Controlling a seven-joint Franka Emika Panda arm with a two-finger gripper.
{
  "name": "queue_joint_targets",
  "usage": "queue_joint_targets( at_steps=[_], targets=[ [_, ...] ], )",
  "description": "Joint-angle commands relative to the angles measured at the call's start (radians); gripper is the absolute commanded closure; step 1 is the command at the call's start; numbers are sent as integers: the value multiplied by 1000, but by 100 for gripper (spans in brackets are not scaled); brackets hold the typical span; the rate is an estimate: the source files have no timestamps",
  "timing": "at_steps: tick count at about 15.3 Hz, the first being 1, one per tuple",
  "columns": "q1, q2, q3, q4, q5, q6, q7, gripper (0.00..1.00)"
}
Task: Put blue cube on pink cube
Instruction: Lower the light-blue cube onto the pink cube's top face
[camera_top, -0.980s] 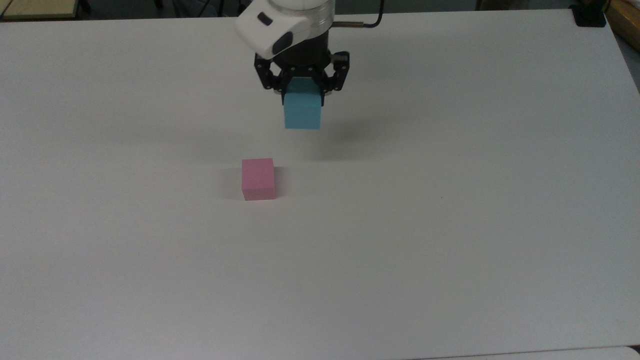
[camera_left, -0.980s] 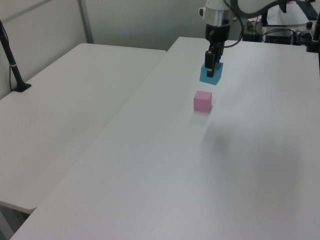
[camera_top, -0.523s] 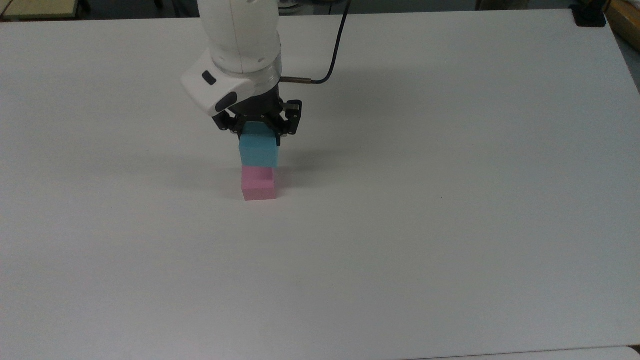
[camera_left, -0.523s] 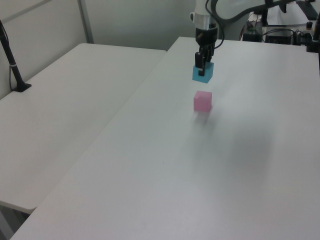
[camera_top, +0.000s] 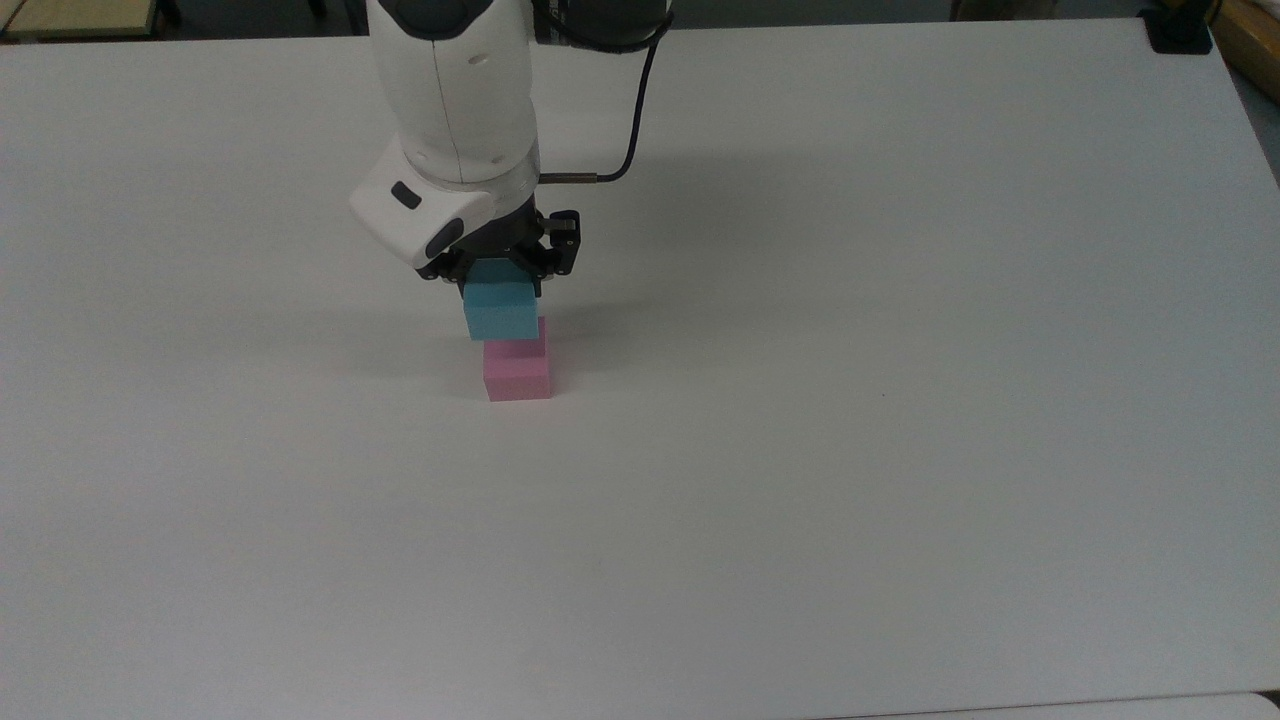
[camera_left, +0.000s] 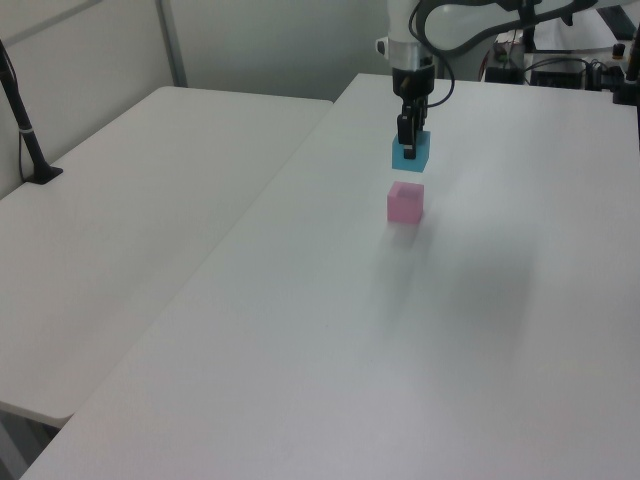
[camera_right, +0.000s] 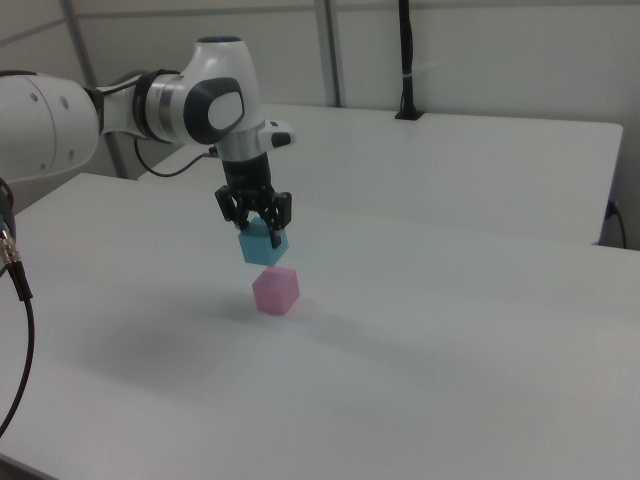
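Pincer (camera_top: 503, 272) (camera_left: 408, 140) (camera_right: 256, 224), black two-finger type on the white arm (camera_top: 455, 90), points straight down and is pinching the small light-blue matte cube (camera_top: 501, 311) (camera_left: 410, 152) (camera_right: 263, 241) by its upper part, one finger on each side. The cube's lower half sticks out below the fingertips.

Small pastel-pink matte cube (camera_top: 518, 371) (camera_left: 405, 202) (camera_right: 275, 290) sits flat on the white desk (camera_top: 900, 400) (camera_left: 480, 330) (camera_right: 420, 380), directly below the pincer. In the left view and the right view there is a visible gap between the blue cube's underside and the pink cube's top face: close, not touching. The blue cube is airborne, carried only by the pincer.

Alignment: in the top view the blue cube covers the far edge of the pink cube and sits slightly toward the top view's left of it. In the right view the blue cube reads slightly toward the right view's left of the pink one, rotated a bit relative to it. In the left view the two look roughly in line vertically.

A black cable (camera_top: 640, 110) loops off the wrist behind the pincer. Shadow of the arm falls on the desk around the pink cube. A second white desk (camera_left: 130, 220) stands beside the main one, well away from the pincer, with a black post (camera_left: 25, 130) at its far edge.
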Motion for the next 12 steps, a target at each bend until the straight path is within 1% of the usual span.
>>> queue_joint_targets(
  at_steps=[1, 6, 11, 12],
  targets=[
    [8, -1, -3, -45, -15, 28, -18, 68],
    [7, 37, -2, -48, -2, 111, 8, 68],
    [11, 71, -2, -48, -1, 136, 19, 68],
    [11, 76, -2, -46, 1, 140, 19, 64]
  ],
)
